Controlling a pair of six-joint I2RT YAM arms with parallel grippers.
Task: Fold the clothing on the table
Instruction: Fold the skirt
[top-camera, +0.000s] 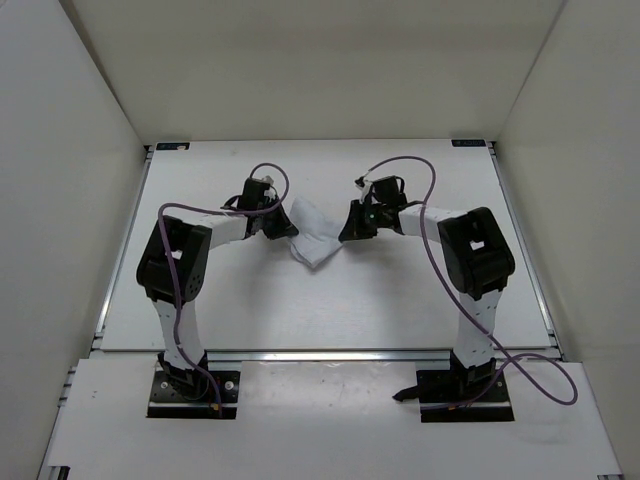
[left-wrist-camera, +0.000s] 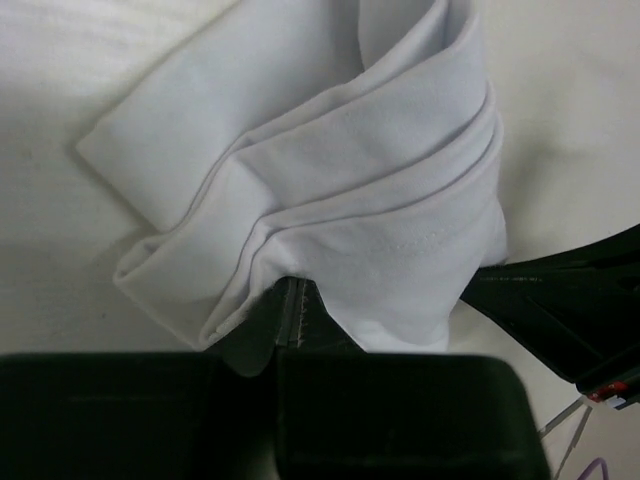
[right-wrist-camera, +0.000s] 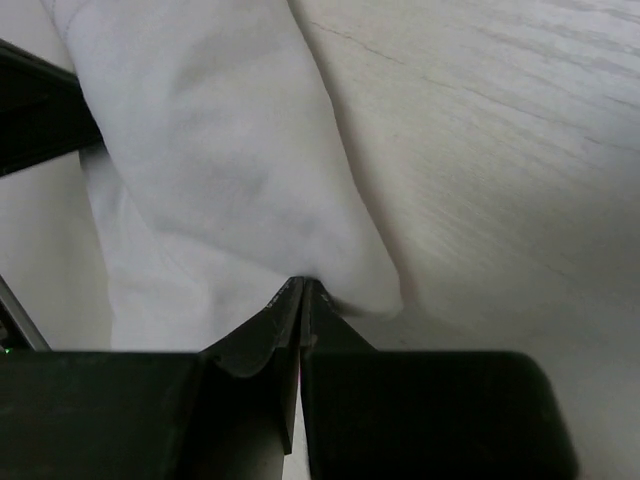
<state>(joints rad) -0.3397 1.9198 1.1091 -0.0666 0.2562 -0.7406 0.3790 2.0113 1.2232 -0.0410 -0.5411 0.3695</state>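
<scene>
We find the clothing (top-camera: 315, 238) bunched at the middle of the table (top-camera: 400, 300), gripped from both sides.
Top view: left gripper (top-camera: 278, 222) sits at the bundle's left edge and right gripper (top-camera: 352, 225) at its right, while purple cables (top-camera: 410, 159) arch above, off the cloth. Left wrist view: the jaws pinch a layered hem at lower centre, with several uneven folds stacked. Right wrist view: the jaws are pressed together on a cloth corner. We judge the fold partly made, with squaring and flattening left; only the two grippers crowd it.

The left claw (top-camera: 288, 229) and right claw (top-camera: 346, 234) flank the clothing (top-camera: 316, 240); table (top-camera: 320, 310) nearer gives passage.
</scene>
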